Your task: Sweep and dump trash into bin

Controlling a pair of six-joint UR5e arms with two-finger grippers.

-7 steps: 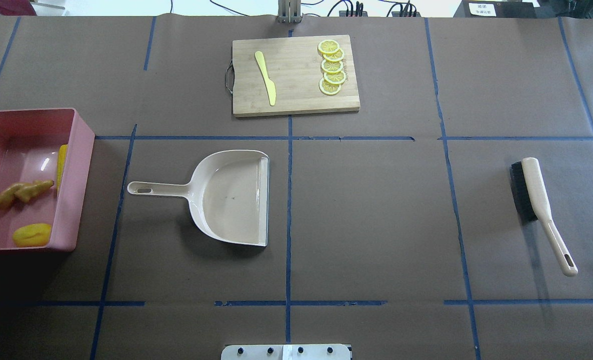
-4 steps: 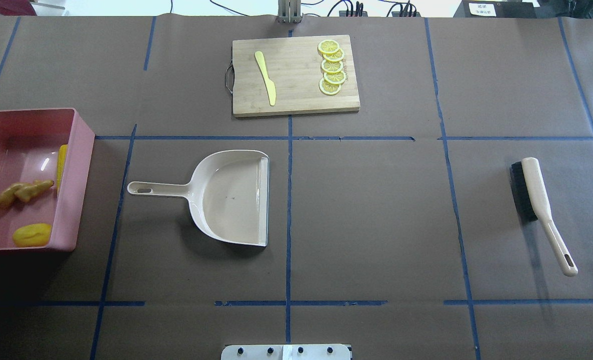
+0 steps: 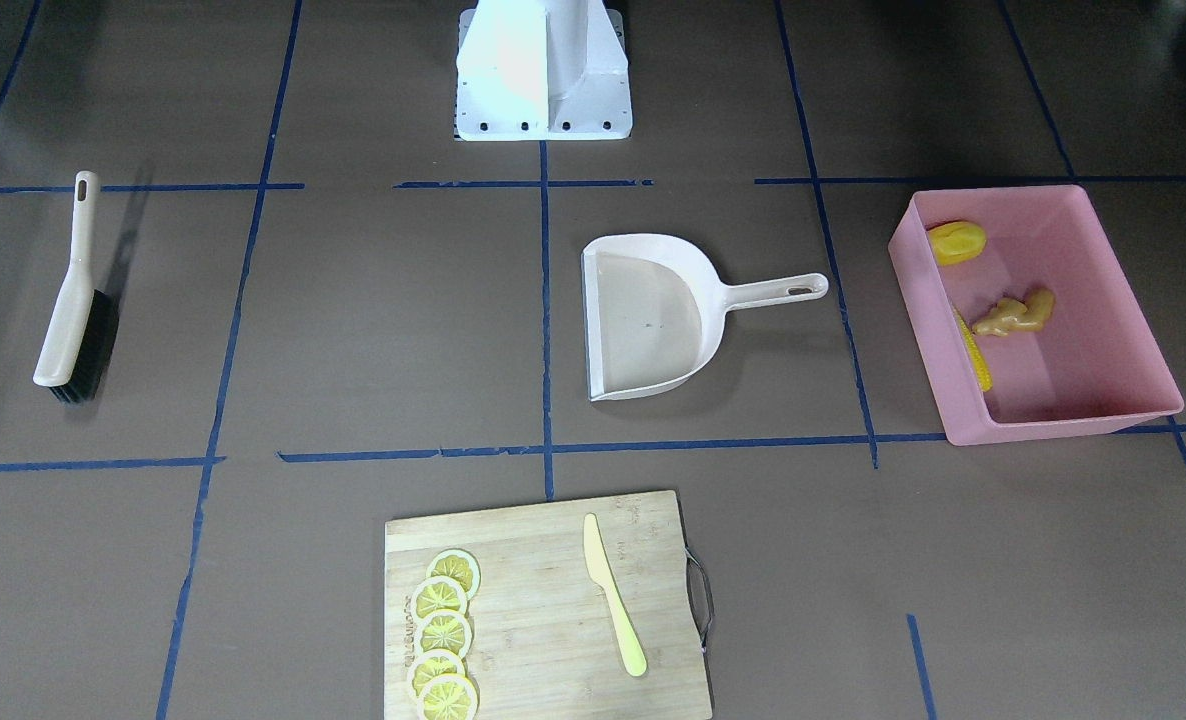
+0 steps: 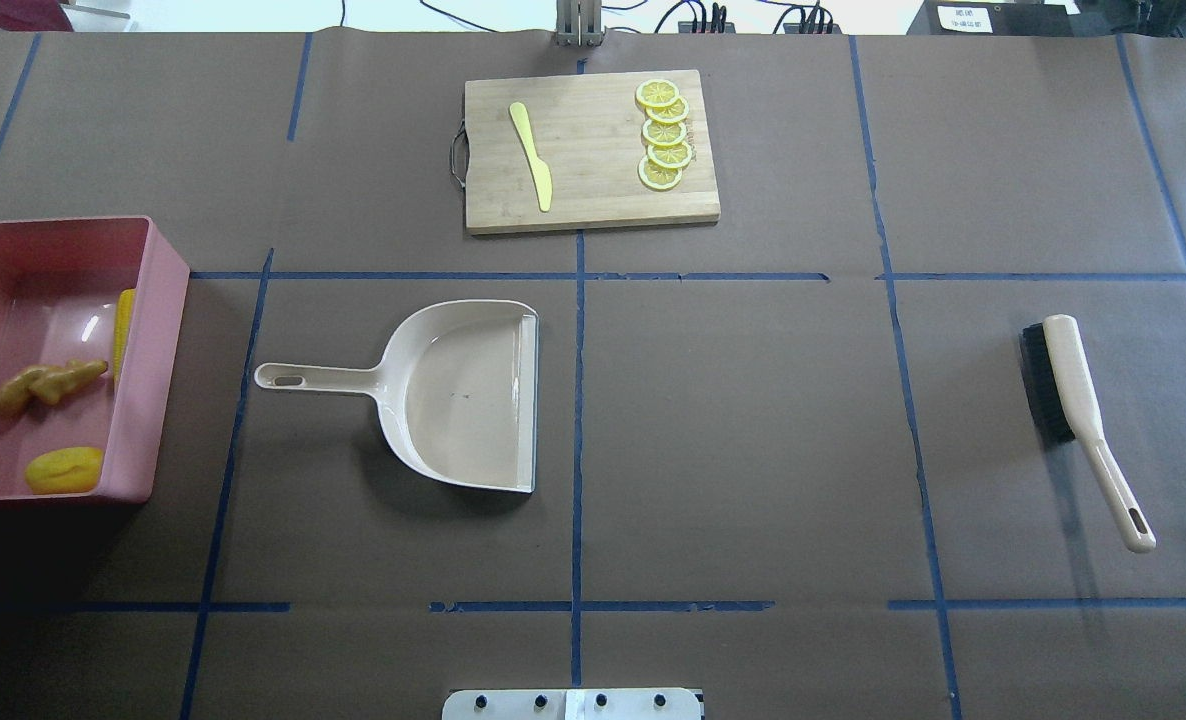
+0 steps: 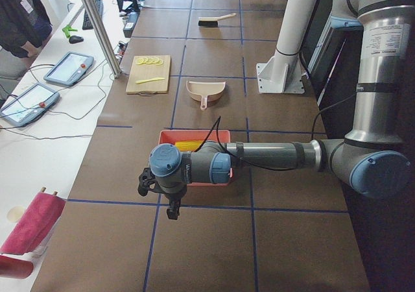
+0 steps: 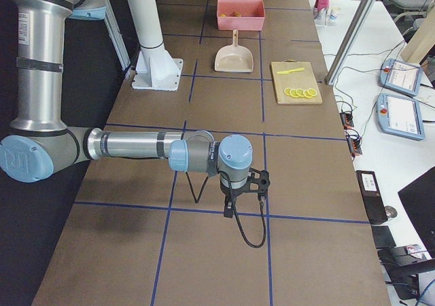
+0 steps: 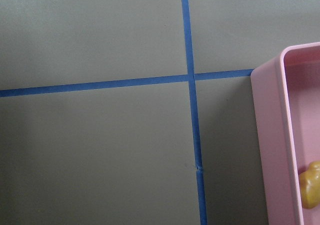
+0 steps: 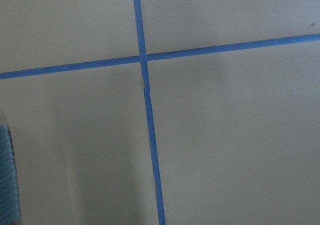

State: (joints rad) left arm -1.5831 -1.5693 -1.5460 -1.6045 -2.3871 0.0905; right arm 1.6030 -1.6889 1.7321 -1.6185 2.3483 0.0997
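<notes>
At the table's left end stands the pink bin [image 4: 158, 370]; dustpan [image 4: 463, 400], empty, at centre; brush [image 4: 1063, 380] well apart at right. Left gripper [image 5: 157, 189] hangs beyond the bin's outer end, right gripper [image 6: 253, 182] beyond the brush; both are wide open. Trash lies inside the bin: corn cob [image 4: 124, 325], ginger root [image 4: 48, 385], lumpy vegetable [image 4: 63, 470]. Risk: a low left-arm swing could clip the bin wall and spill them.

The shallow pink bin [image 3: 1083, 340] sits upright at the bench's [image 3: 373, 320] end, 3 toys inside: the corn cob [image 3: 974, 350] against a long wall, the tan ginger root [image 3: 1015, 314] mid-floor, the stubby yellow vegetable [image 3: 957, 242] in a corner.
</notes>
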